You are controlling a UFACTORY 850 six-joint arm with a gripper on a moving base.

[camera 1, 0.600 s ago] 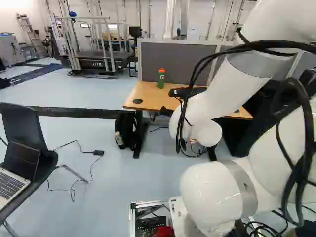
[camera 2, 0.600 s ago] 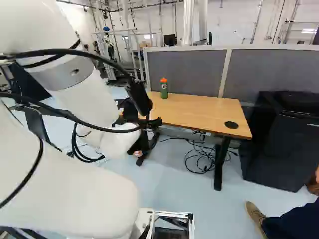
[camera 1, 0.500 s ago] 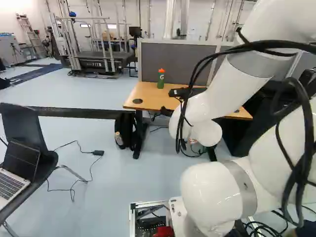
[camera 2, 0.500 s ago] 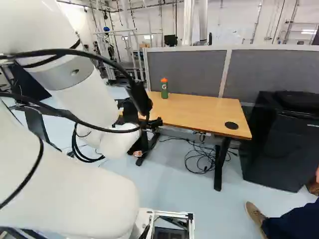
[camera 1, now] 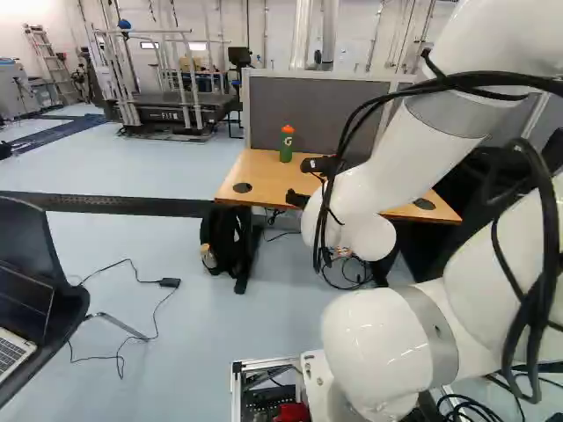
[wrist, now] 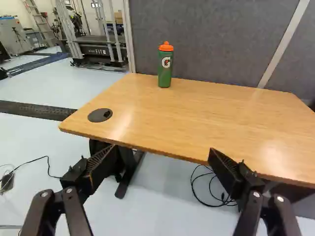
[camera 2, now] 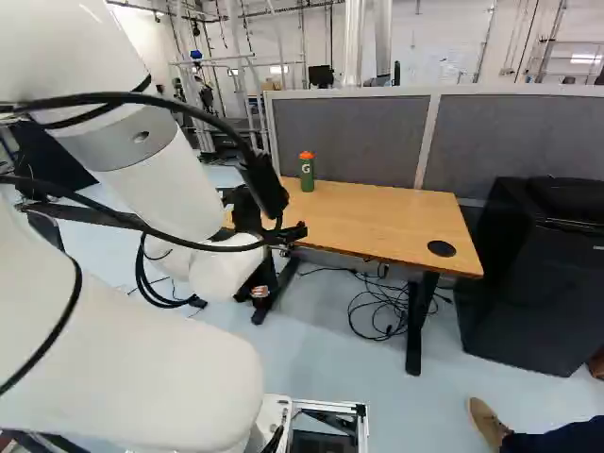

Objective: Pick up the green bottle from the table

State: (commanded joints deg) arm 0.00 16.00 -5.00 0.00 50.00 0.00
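We have black two-fingered gripper [camera 2: 295,232] with fingers spread wide apart; slim green cylindrical bottle with orange lid [wrist: 165,70] is standing upright at our twelve o'clock, on light-brown wood-topped table [wrist: 197,115], near grey fabric partition [wrist: 211,39].

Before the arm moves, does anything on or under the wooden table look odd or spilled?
Only the thin black cables look odd: they lie tangled on the pale floor beneath the table. The green, orange-capped bottle stands upright; no spill shows.
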